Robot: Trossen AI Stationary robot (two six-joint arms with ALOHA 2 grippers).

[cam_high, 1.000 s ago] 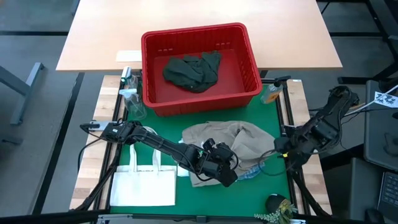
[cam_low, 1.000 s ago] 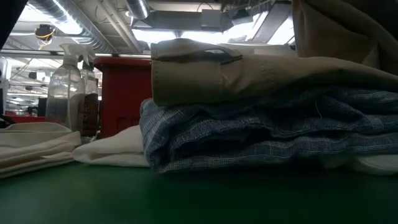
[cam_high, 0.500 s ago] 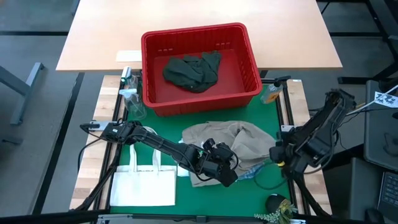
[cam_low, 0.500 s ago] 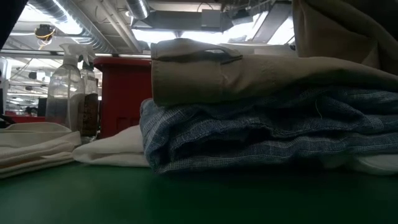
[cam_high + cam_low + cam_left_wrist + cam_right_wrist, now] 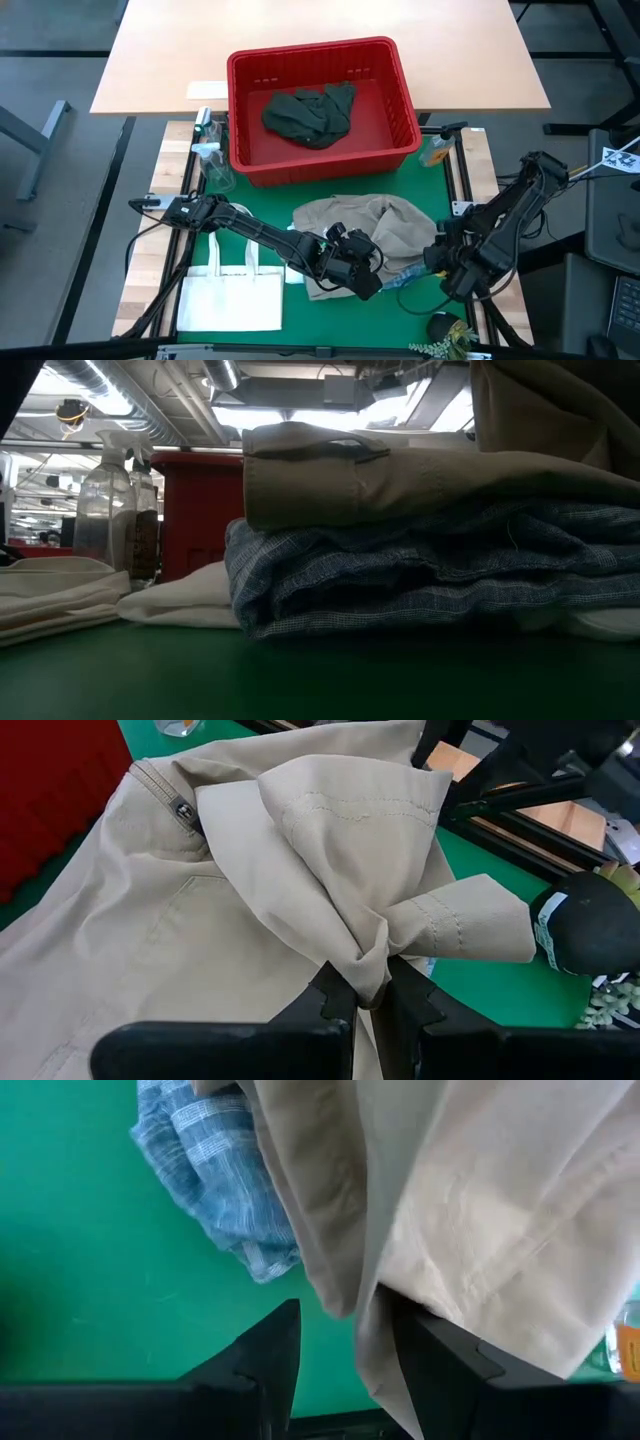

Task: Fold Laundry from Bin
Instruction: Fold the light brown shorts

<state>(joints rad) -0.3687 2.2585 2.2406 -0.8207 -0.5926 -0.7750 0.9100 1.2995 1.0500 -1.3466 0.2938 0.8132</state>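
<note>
left gripper [image 5: 368, 1002]: pinched shut on a bunched fold of the beige garment [image 5: 375, 228], mid green mat [image 5: 262, 205]
right gripper [image 5: 345, 1335]: fingers spread, low at the beige cloth's right edge
striped garment [image 5: 430, 565]: folded under the beige one
bin [image 5: 398, 140]: behind, dark green garment [image 5: 308, 113] inside

even overhead light and sharp focus above; low view dim, backlit by ceiling lights

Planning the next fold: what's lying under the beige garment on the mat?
A blue-and-white striped garment lies under the beige garment, with white cloth below it. Anything deeper in the pile is covered.
</note>
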